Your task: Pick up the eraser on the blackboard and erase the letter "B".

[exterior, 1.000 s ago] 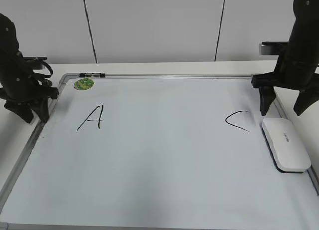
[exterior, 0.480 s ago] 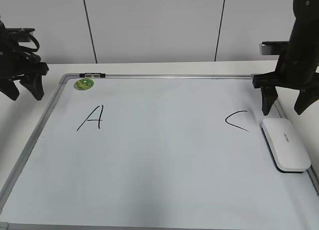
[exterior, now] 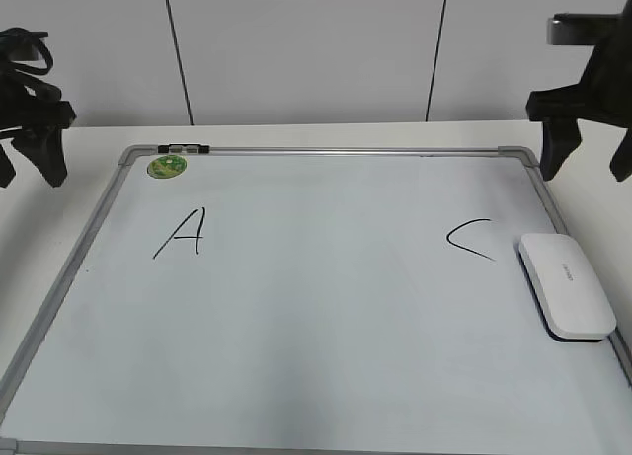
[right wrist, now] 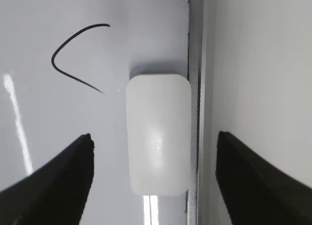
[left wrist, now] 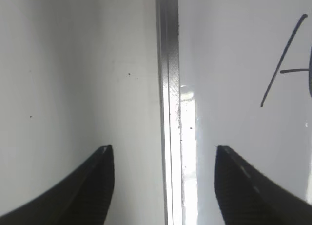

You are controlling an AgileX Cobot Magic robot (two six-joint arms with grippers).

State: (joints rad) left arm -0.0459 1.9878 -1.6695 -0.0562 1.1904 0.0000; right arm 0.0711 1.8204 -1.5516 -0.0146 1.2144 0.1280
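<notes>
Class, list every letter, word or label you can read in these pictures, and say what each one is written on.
"A": black marker letter on the large white grey-framed whiteboard.
"C": black marker letter on the same whiteboard.
Small grey lettering on the white oblong plastic eraser: too small to read.
Round green magnet: print too blurred to read.

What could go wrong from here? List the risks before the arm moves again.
1. No "B" shows on the blackboard, only the "A" and the "C"; another pass could wipe a letter that should stay.
2. The eraser lies close against the frame; the open right hand could catch that rail when descending.
3. The "C" is close beside the eraser, so a sideways drag might smear it.
</notes>
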